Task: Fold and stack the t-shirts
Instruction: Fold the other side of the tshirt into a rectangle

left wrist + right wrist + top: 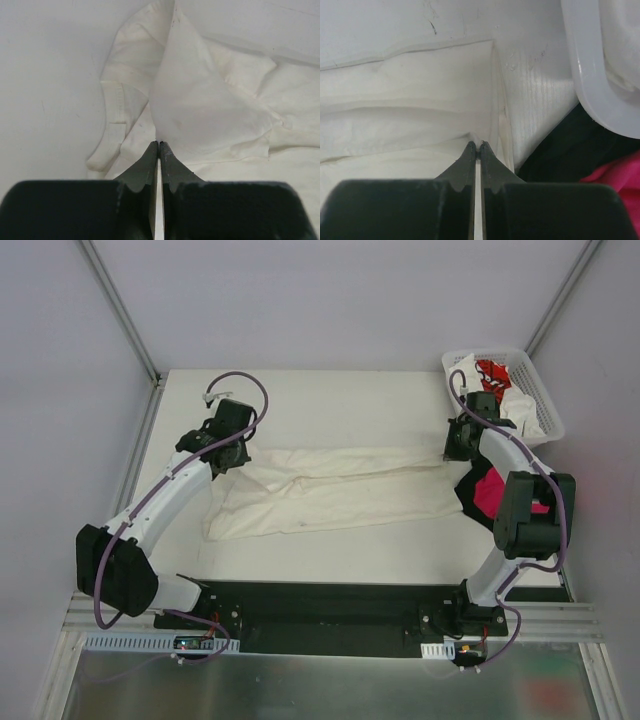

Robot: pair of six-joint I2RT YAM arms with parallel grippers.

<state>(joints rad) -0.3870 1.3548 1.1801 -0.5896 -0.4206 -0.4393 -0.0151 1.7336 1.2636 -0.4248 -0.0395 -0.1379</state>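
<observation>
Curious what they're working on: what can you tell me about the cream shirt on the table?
The cream shirt is soft, plain cloth, lying stretched sideways across the white table, wrinkled and partly folded lengthwise. A hemmed sleeve shows at its left end. The jaws of the left arm and right arm are shut on its two ends.

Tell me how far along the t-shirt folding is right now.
Done, apparently: a magenta-pink t-shirt lies on a black t-shirt at the right of the table, though whether they are folded is unclear. In hand: the left fingers and right fingers are each shut on an end of the cream t-shirt, stretched across it. Left: a red-printed t-shirt and other white cloth in the basket.
</observation>
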